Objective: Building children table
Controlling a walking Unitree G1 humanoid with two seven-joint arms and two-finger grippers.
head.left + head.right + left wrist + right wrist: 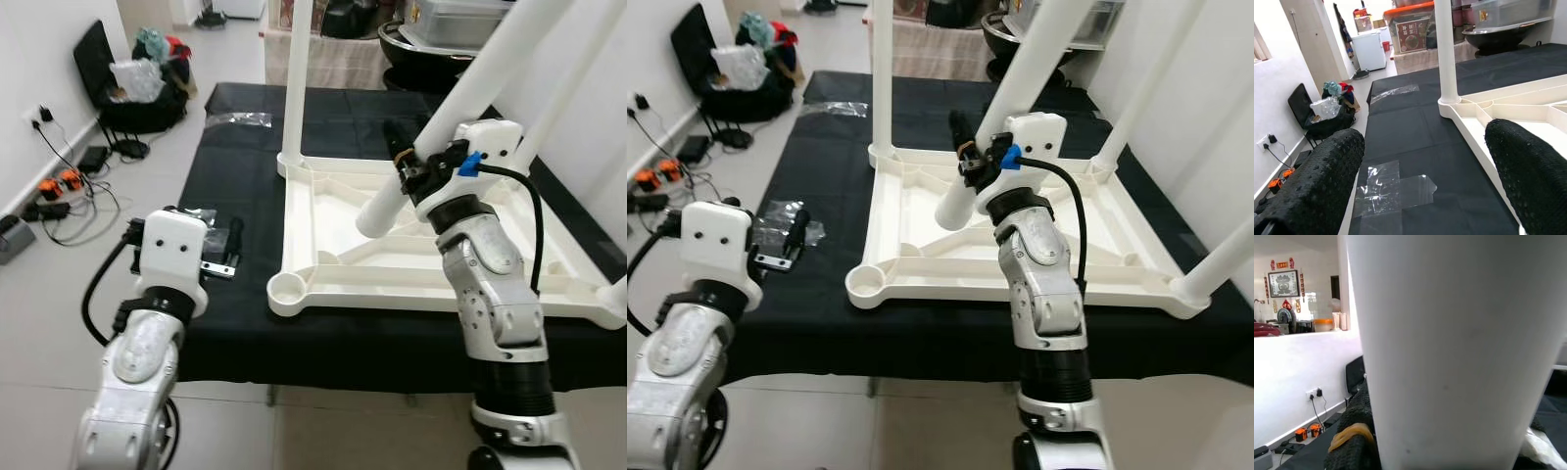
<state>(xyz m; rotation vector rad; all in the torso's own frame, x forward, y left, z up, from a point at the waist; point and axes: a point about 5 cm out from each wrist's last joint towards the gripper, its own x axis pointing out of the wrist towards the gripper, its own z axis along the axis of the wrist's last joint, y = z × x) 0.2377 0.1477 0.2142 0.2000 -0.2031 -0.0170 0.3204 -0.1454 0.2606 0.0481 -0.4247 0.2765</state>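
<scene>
The upturned white tabletop (pixel 431 259) lies on the black cloth (pixel 245 186) in front of me, ribs up, with legs already standing in three of its corners and the near-left socket (pixel 287 288) empty. My right gripper (pixel 407 162) is clamped around the loose white leg (pixel 460 103), which slants down with its lower end hanging just above the tabletop's ribbed middle, well short of that socket. The leg looks like hollow plastic: light and stiff, but smooth and long, so I judge it will want to twist or slide in my fingers (pixel 1354 431) unless I hold it low, close to the end going in. My left gripper (pixel 227 243) hovers over the cloth just beside the tabletop's left edge, fingers (pixel 1317 181) spread wide and empty, with clear plastic wrap (pixel 1393 188) lying on the cloth beneath. The leg's top runs out of the picture, and from my right wrist the leg blocks nearly everything, so I cannot see how its end lines up.
</scene>
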